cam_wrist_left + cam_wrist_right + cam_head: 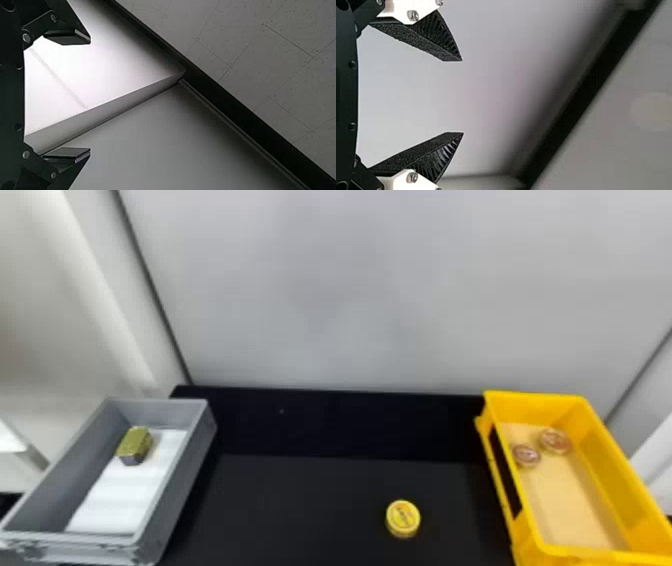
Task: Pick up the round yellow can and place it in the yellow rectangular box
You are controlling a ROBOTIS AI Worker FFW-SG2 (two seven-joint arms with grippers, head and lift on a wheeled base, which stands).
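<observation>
Black tabletop (pixel 300 505) bears a round, printed yellow can (pixel 403 517); left gripper (pixel 89 95) and right gripper (pixel 462 96) gape empty.

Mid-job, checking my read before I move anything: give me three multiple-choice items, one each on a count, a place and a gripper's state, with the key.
1. Round tins in the yellow box:
A one
B two
C four

2. The round yellow can is:
A in the yellow box
B in the grey box
C on the black table

3. The right gripper is:
A open, empty
B shut, empty
C shut on the can

1 B: two lids show inside.
2 C: black surface surrounds it.
3 A: its jaws stand apart, nothing between.
</observation>
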